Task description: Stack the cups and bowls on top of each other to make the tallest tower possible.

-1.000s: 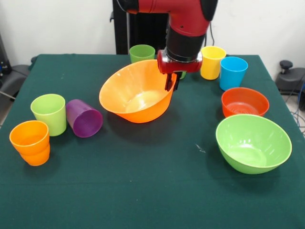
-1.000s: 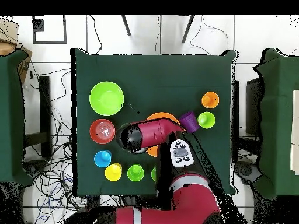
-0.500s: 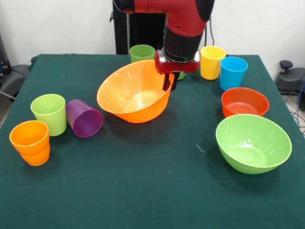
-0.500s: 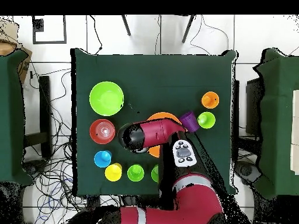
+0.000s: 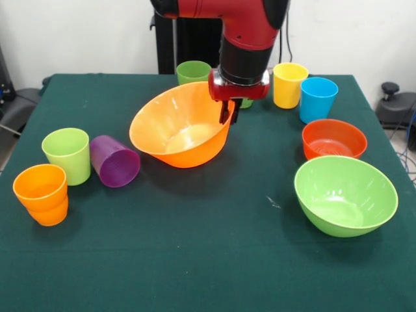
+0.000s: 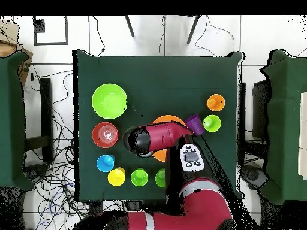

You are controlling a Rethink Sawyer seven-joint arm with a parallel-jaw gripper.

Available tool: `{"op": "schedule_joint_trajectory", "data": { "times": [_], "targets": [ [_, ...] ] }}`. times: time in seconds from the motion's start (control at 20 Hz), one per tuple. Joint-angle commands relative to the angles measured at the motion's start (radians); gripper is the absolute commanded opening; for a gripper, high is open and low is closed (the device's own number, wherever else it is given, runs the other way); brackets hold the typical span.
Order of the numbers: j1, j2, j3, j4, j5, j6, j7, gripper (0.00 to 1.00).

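Item: red-and-black gripper point(image 5: 229, 117) is pinching the rim of the large glossy orange plastic bowl point(image 5: 177, 127), tilting it above the green table point(image 5: 195, 260).

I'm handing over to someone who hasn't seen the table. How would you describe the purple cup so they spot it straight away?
In the front view, start at the large orange bowl held tilted by the gripper mid-table, then look to the picture's left. The purple cup lies there against an upright lime cup, near an orange cup. It is the only purple item and the only cup on its side.
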Motion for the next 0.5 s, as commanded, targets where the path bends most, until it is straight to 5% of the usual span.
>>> {"op": "schedule_joint_trajectory", "data": {
  "times": [0.05, 0.1, 0.5],
  "targets": [
    [-0.021, 0.016, 0.060, -0.010, -0.008, -0.067, 0.045, 0.00],
    [-0.021, 0.016, 0.060, -0.010, -0.009, -0.067, 0.045, 1.00],
    [-0.019, 0.015, 0.056, -0.009, -0.023, -0.062, 0.035, 1.00]
  ]
}}
